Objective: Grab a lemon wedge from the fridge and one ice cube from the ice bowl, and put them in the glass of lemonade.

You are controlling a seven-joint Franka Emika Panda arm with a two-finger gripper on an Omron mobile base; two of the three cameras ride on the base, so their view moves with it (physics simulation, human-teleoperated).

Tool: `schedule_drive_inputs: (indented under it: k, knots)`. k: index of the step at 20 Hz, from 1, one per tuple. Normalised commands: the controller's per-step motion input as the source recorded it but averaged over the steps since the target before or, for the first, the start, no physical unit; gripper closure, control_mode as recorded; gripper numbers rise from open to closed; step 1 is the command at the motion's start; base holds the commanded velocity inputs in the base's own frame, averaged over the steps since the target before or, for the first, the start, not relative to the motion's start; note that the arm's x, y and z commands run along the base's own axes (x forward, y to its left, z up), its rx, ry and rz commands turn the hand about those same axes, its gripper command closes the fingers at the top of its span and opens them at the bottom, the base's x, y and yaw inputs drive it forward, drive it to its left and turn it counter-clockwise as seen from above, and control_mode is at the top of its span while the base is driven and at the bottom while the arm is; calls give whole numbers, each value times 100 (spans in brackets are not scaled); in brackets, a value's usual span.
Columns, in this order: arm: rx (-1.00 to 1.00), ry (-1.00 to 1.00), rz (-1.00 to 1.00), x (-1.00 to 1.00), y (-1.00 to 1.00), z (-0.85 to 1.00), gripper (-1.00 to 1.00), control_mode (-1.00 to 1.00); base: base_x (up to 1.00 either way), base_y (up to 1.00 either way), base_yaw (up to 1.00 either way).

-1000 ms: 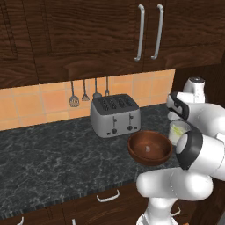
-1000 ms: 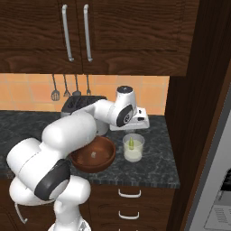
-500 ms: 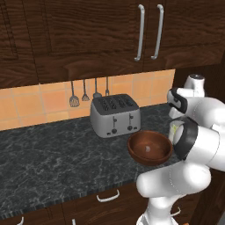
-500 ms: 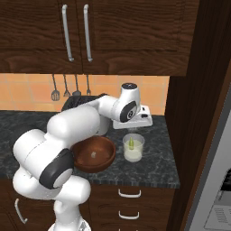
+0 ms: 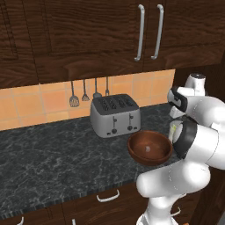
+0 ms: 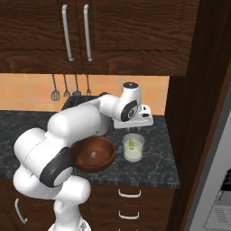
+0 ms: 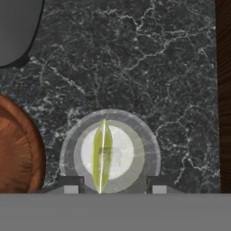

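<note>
- Hanging above the glass of lemonade (image 6: 133,147) is the pincer (image 6: 134,129), seen in the right base view on the end of the white arm (image 6: 83,118)
- Its two dark tips (image 7: 71,184) rise at the bottom of the hand view, one on each side of the glass (image 7: 110,154), parted about as wide as the glass and with nothing between them; they grip nothing
- The glass stands upright on the dark marbled table (image 6: 153,149), just beside the ice bowl (image 6: 92,154) and apart from it in the hand view
- A yellow-green lemon wedge (image 7: 102,154) sits in the pale drink, edge-up as seen from above; a faint pale square shows in the liquid beside it, too dim to name
- In the right base view the wedge (image 6: 131,144) shows through the clear wall of the glass
- The reddish-brown ice bowl (image 5: 149,147) lies near the front edge of the table (image 5: 52,158), with one small pale cube (image 5: 146,150) on its bottom
- A silver four-slot toaster (image 5: 115,116) stands behind the bowl, against the orange tiled wall (image 5: 39,103)
- Four utensils (image 5: 85,93) hang on the tiles left of and above the toaster
- Dark wooden cabinets (image 5: 88,35) with long grey handles (image 5: 148,31) run above
- A grey fridge (image 6: 212,180) edge stands at the far right of the right base view
</note>
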Motion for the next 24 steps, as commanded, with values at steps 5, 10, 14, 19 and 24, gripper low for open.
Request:
schedule_drive_inputs:
  k: [5,10,14,19,24]
  knots:
    - [0,0,0,0,0,0,-100,-100,0,0,0]
    - [1,-4,0,-2,0,5,-100,-100,0,0,0]
    - [7,-15,0,-13,-1,24,-100,-100,0,0,0]
    - [9,-14,0,-19,-4,17,-100,-100,0,0,0]
    - [5,-13,0,-27,-1,6,-100,-100,0,0,0]
